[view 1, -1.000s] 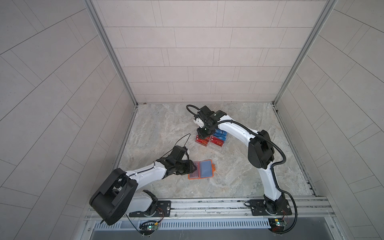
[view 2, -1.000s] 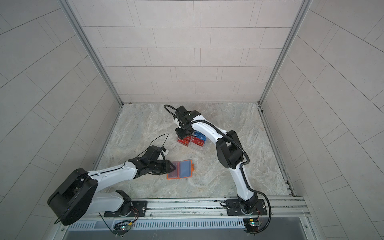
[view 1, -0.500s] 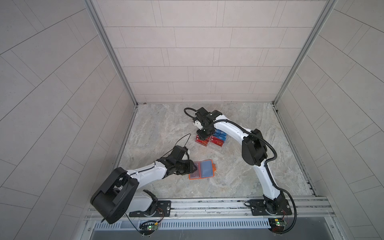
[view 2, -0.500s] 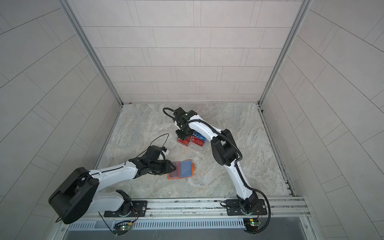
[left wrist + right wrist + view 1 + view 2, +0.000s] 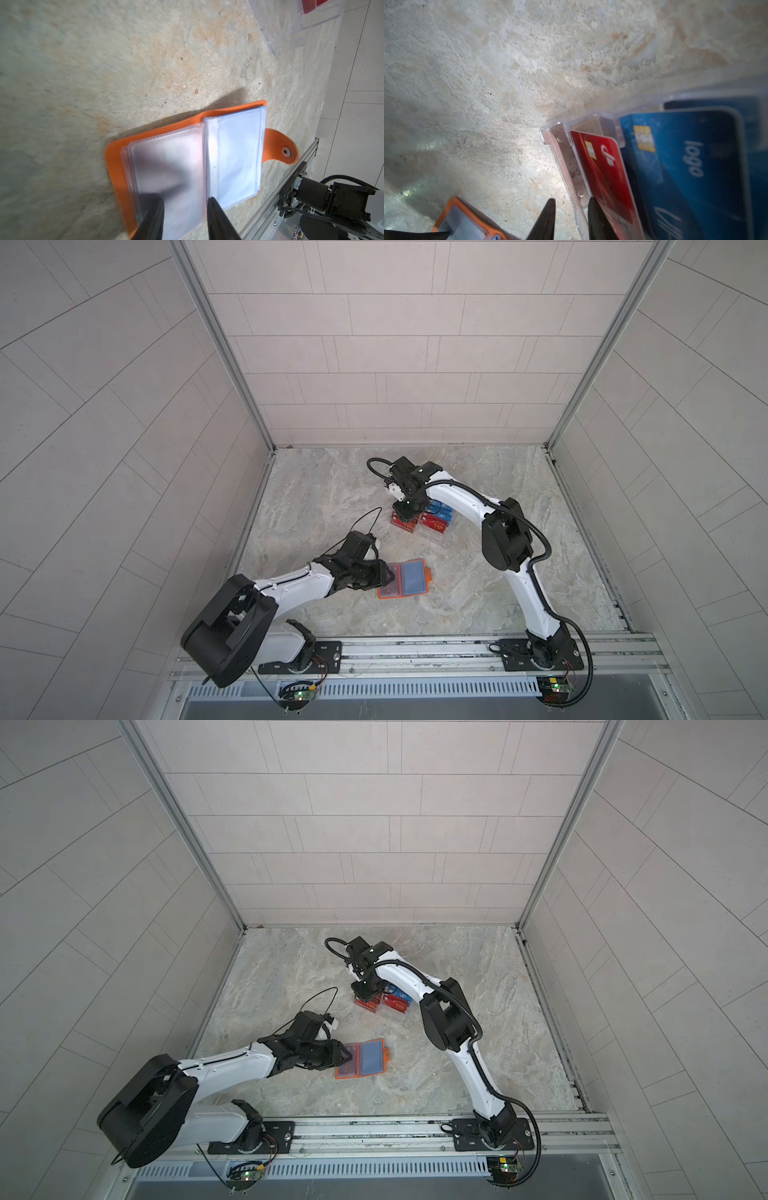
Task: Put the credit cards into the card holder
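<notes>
Orange card holder [image 5: 405,578] lay open at lower centre, left gripper [image 5: 185,199] narrowly parted on its sleeve. Mid-frame, right gripper [image 5: 571,199], jaws narrow and not yet gripping, needed to pinch only the red card [image 5: 604,170], not the clear rack [image 5: 562,158].

Bare floor [image 5: 478,572] separates card holder [image 5: 411,578] from rack [image 5: 433,536].

Pale grey-beige tiled walls [image 5: 395,344] fill the top and sides of both top views, meeting at two aluminium corner posts [image 5: 224,348]. A marbled beige floor [image 5: 332,489] lies lower centre. A metal rail [image 5: 415,649] and a slotted grille [image 5: 415,689] cross the bottom. The light is soft and even.
</notes>
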